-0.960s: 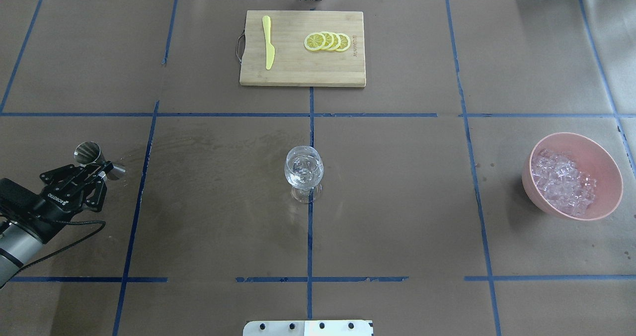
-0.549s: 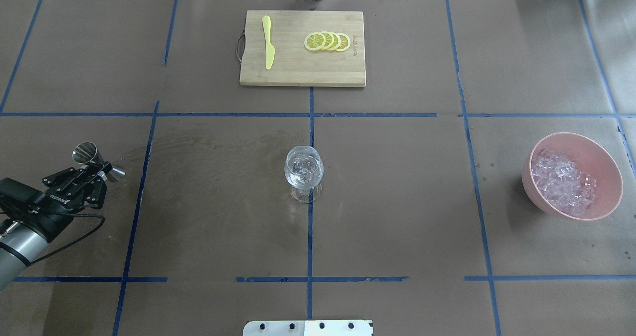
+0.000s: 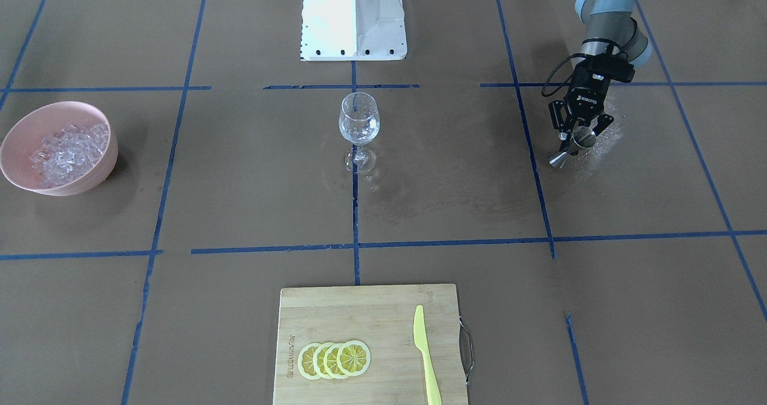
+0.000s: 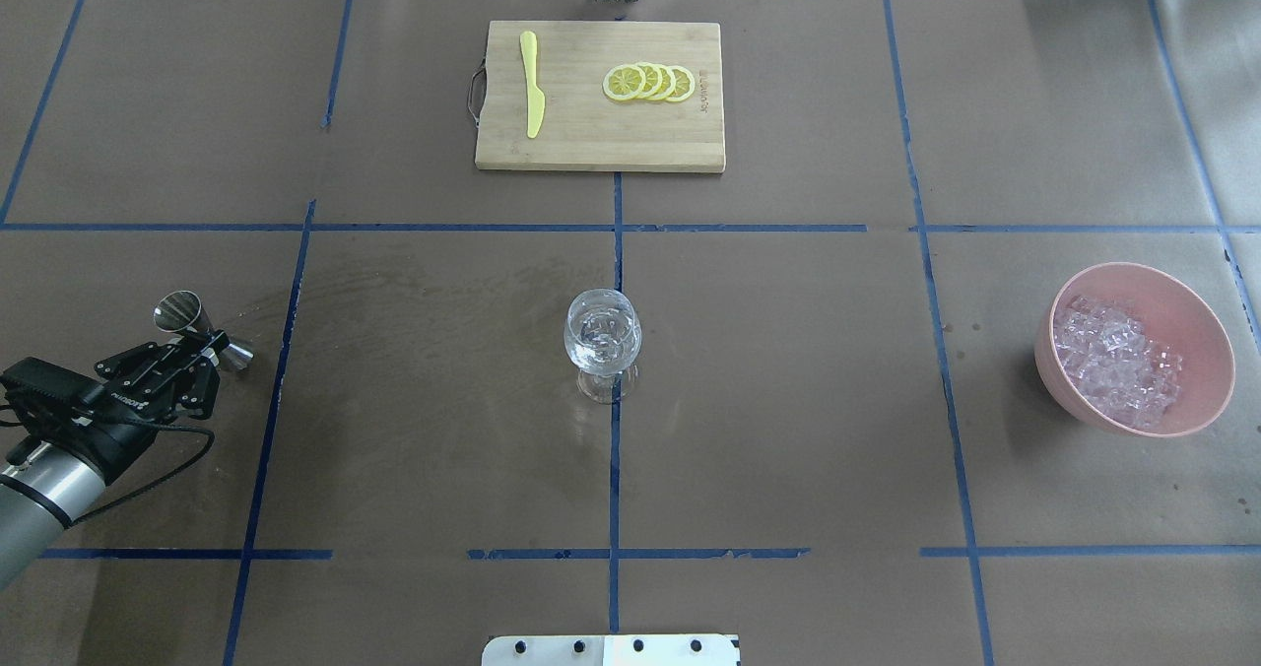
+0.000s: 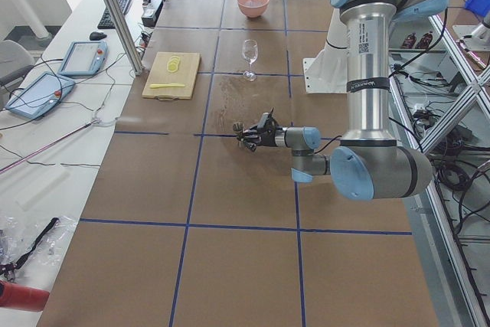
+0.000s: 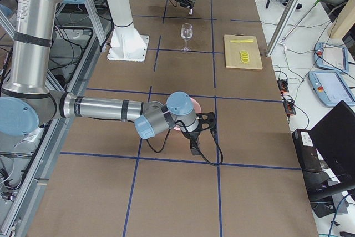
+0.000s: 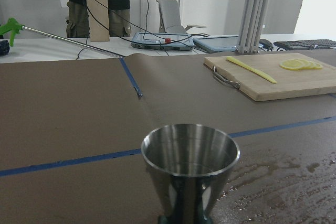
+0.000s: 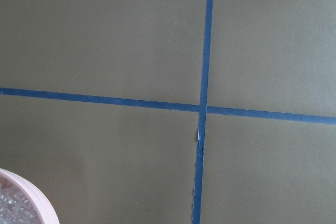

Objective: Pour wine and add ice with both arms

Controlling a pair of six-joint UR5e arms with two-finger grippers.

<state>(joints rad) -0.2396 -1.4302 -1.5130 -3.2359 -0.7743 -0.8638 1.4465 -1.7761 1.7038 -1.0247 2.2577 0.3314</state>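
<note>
though your left claw (image 4: 207,343) clamps the small steel jigger (image 4: 185,314), the clear stemmed glass (image 4: 602,339) far from it shows no wine. clear ice cubes (image 4: 1113,361) sit near your right claw (image 6: 206,126); it is wide open.

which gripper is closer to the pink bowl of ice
Right. The right gripper hangs just beside the pink bowl, whose rim shows in its wrist view. The left gripper is on the opposite side, past the wine glass, gripping the jigger.
</note>
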